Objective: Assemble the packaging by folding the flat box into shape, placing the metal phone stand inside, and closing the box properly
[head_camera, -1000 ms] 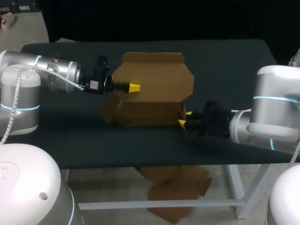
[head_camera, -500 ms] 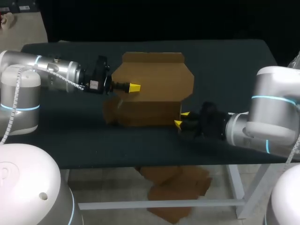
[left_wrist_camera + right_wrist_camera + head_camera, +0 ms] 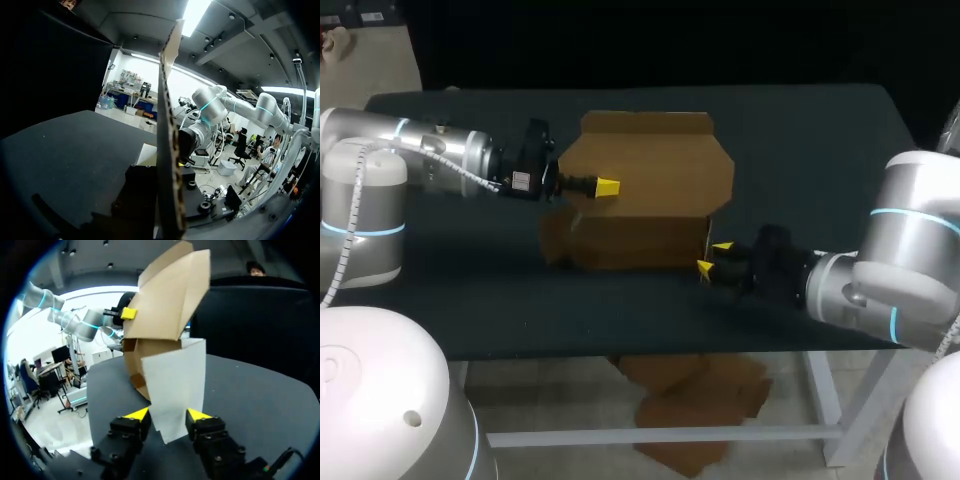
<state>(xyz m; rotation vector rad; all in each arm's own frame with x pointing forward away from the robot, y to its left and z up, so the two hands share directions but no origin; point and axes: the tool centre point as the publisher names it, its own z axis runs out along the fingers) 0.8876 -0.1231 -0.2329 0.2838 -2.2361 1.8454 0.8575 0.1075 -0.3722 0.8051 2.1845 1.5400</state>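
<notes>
Dark tabletop (image 3: pixel 800 130) across the middle of the frame, with a half-folded brown cardboard box (image 3: pixel 650 170) at centre, its wide top panel upright. On that panel's left edge, left fingers (image 3: pixel 607 186) clamped, one yellow tip on the near face. At the box's lower right corner, right fingers (image 3: pixel 723 246) apart, the end flap (image 3: pixel 175 390) between them.

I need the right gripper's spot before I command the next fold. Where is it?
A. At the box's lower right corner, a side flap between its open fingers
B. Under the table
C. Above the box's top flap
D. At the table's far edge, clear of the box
A: the right gripper sits at the lower right corner of the box, and the right wrist view shows a side flap between its spread fingers.
</notes>
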